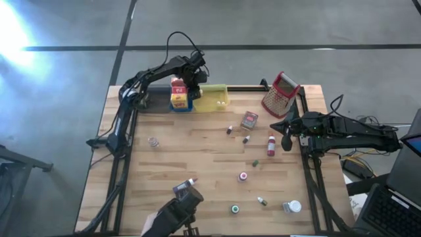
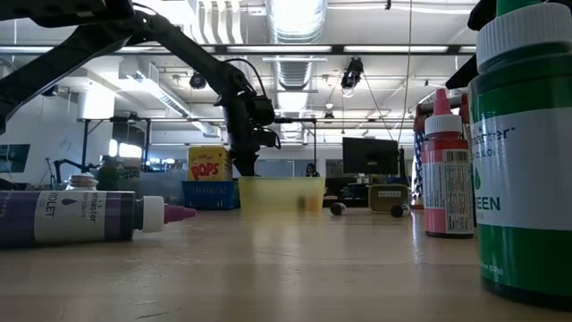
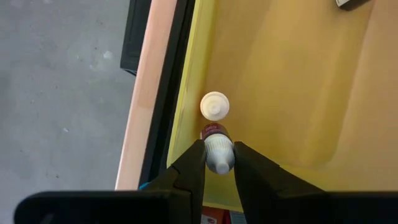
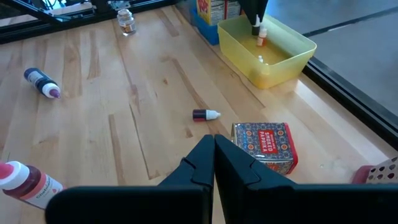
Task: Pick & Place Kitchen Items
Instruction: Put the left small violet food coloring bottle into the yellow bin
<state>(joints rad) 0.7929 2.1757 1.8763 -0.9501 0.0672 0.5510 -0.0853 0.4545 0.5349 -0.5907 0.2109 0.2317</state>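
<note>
- A wooden table [image 1: 197,151] seen from above, with 2 dark robot arms and small kitchen items scattered across it.
- The left gripper [image 3: 217,167] hangs over the yellow tray [image 1: 212,99] at the far edge of the table, its fingers clamped on a tiny bottle [image 3: 217,152] with a white cap and a dark body.
- The bottle is upright between the fingertips, held by its cap and neck, just inside the tray's far wall.
- A 2nd small white-capped bottle [image 3: 215,106] stands on the tray floor just beside the held one.
- The bottle looks light, rigid plastic; its smooth round sides could slip or twist, so the present hold at the neck seems sensible.
- It would likely tip over if let go above the floor of the tray, being narrow and tall.
- The left arm reaches forward from its base on the table's left, elbow bent, wrist pointing straight down into the tray.
- Next to the yellow tray, a blue tray [image 1: 181,103] holds small red and yellow boxes [image 1: 177,89].
- The right gripper [image 4: 214,163] hovers well above the table's right side, fingers pressed together and holding nothing, facing a patterned spice tin [image 4: 264,144].
- A metal grater [image 1: 281,94] stands near the far right corner.
</note>
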